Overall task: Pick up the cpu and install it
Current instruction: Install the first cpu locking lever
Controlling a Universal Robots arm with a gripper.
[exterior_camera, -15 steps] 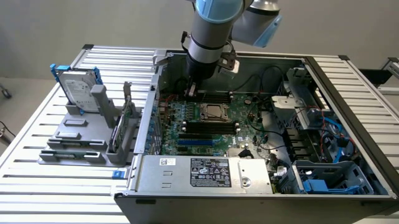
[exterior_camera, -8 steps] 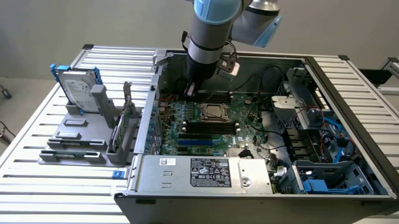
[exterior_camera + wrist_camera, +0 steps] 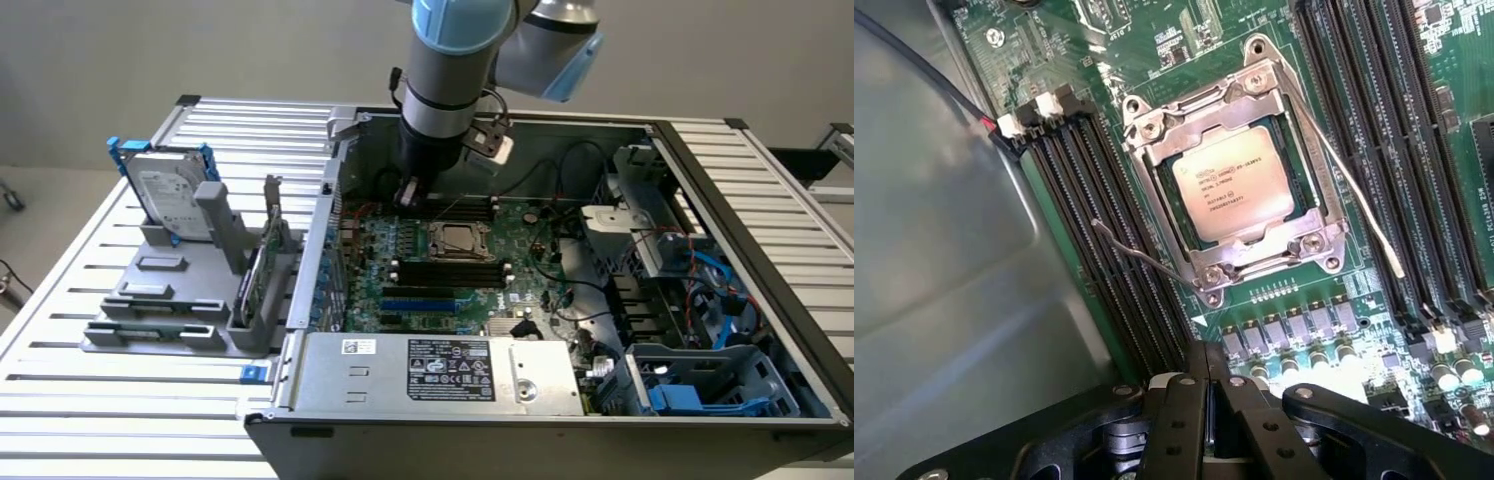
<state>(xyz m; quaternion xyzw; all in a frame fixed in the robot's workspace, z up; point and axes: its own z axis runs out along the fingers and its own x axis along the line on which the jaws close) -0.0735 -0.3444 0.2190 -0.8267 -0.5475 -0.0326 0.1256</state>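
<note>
The jaws are pressed together, holding nothing, inside the computer case, upper middle of the exterior view. The cpu lies in its socket, black slots on both sides. The exterior view adds a hard drive at its left.

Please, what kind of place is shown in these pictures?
Probably a robotics test bench for computer assembly. An open computer case lies on a slatted metal table, a grey rack beside it holds a hard drive, and a robot arm reaches into the case.
</note>
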